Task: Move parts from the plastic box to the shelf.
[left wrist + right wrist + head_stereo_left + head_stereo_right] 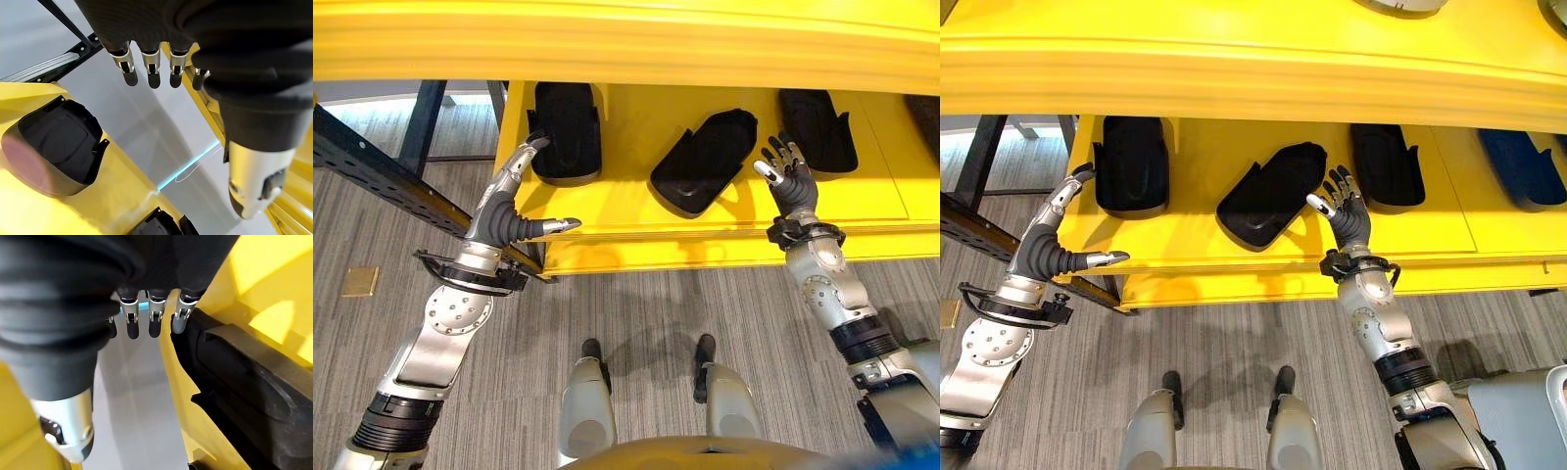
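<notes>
Spanning the whole width of both eye views, a yellow shelf [636, 127] stands before the robot, its upper board cutting across the top and a lower yellow board running beneath it. Grey striped carpet [636, 304] covers the floor below, and a black perforated metal beam [362, 162] slants past the shelf's left end.

On the lower board lie black moulded parts in a row. The left part [565, 132] lies with its long axis running front to back, its rounded end toward the robot. The middle part [705, 162] lies askew, its long axis running diagonally from near left to far right, rounded end nearest the front edge. The right part [818, 127] lies front to back again, slightly angled. In the right eye view, a dark blue part [1520, 166] rests further right on the same board.

The left hand [514, 211] is raised at the shelf's left front corner, fingers straight and reaching up beside the left part, thumb stuck out sideways along the front edge, holding nothing. The right hand [1347, 213] is spread just beside the middle part's far end, fingers straight and fanned, grasping nothing; its wrist view shows a fingertip [179, 323] right at the part's black rim.
</notes>
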Controlling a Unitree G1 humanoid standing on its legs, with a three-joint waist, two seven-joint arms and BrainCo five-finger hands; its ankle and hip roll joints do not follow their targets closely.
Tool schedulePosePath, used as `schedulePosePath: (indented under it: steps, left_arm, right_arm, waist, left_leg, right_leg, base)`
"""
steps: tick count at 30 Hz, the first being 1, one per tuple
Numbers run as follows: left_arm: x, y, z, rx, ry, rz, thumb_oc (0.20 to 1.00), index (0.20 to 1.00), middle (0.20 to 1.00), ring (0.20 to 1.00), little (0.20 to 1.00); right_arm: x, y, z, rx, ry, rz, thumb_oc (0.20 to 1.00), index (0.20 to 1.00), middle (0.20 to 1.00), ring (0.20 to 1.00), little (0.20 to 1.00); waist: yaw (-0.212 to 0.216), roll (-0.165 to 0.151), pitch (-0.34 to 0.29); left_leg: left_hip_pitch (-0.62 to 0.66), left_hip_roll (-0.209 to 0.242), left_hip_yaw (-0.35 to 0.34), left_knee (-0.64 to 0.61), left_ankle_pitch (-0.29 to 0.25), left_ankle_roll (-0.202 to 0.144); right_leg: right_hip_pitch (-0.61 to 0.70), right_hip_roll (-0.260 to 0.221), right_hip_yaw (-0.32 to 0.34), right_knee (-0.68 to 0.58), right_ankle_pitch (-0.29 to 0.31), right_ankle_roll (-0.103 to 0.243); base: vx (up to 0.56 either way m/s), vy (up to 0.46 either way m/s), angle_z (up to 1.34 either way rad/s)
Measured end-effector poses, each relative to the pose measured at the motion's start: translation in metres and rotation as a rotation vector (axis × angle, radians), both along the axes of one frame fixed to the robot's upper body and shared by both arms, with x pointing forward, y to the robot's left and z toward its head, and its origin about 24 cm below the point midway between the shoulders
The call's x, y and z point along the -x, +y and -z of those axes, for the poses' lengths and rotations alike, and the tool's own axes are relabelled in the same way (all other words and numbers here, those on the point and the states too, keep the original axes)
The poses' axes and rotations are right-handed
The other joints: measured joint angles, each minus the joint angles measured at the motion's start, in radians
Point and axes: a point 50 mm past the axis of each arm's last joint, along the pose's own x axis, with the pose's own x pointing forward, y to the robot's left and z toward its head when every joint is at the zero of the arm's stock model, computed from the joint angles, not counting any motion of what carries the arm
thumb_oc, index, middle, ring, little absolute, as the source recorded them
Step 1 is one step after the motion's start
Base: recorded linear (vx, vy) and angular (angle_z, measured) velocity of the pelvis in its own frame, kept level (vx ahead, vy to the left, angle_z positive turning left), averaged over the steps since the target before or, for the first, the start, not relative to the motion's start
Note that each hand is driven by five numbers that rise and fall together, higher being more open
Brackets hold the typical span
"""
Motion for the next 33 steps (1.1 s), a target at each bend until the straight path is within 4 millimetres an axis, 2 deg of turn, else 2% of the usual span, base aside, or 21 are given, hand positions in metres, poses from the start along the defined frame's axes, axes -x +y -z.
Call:
schedulePosePath:
  steps: [7, 12, 22, 28, 33]
  left_arm:
    - [0.000, 0.000, 0.000, 0.000, 0.002, -0.001, 1.000, 1.000, 1.000, 1.000, 1.000]
    - [-0.001, 0.003, 0.003, -0.001, 0.015, -0.011, 1.000, 1.000, 1.000, 1.000, 1.000]
    - [-0.001, 0.003, 0.002, 0.008, 0.015, -0.009, 1.000, 1.000, 1.000, 1.000, 1.000]
    - [-0.002, 0.004, 0.002, 0.024, 0.026, -0.013, 1.000, 1.000, 1.000, 1.000, 1.000]
    - [-0.002, 0.005, 0.002, 0.031, 0.030, -0.013, 1.000, 1.000, 1.000, 1.000, 1.000]
  right_arm:
    - [-0.002, -0.007, 0.013, -0.009, 0.059, 0.034, 1.000, 1.000, 1.000, 1.000, 1.000]
    - [-0.010, -0.003, 0.018, -0.063, 0.097, 0.055, 1.000, 1.000, 1.000, 1.000, 1.000]
    - [-0.023, -0.003, 0.000, -0.142, 0.072, 0.065, 1.000, 1.000, 1.000, 1.000, 1.000]
    - [-0.032, -0.006, -0.004, -0.159, 0.087, 0.095, 1.000, 1.000, 1.000, 1.000, 1.000]
    - [-0.034, -0.001, -0.007, -0.253, 0.084, 0.088, 1.000, 1.000, 1.000, 1.000, 1.000]
  waist:
    - [0.021, 0.000, 0.000]
    - [0.024, 0.003, 0.004]
    - [0.040, 0.012, 0.020]
    - [0.045, 0.024, 0.041]
    - [0.050, 0.033, 0.062]
  left_leg:
    - [-0.007, -0.001, -0.004, 0.002, 0.000, 0.000]
    - [-0.013, -0.001, -0.006, 0.004, 0.000, 0.000]
    - [-0.029, -0.001, -0.011, 0.010, 0.000, 0.000]
    - [-0.039, -0.002, -0.024, 0.022, 0.000, 0.001]
    - [-0.050, -0.004, -0.029, 0.034, 0.000, 0.000]
  right_leg:
    - [-0.002, 0.000, -0.005, -0.001, 0.000, 0.000]
    - [-0.006, 0.000, -0.006, 0.002, 0.000, 0.000]
    - [-0.025, -0.001, -0.007, 0.017, -0.002, -0.002]
    - [-0.031, -0.002, -0.013, 0.038, -0.010, -0.007]
    - [-0.054, -0.010, -0.012, 0.086, -0.032, -0.008]
  base:
    - [0.00, -0.002, 0.01]
    - [0.00, 0.000, 0.00]
    - [0.00, 0.000, 0.00]
    - [-0.01, -0.022, 0.05]
    - [-0.01, -0.027, 0.04]
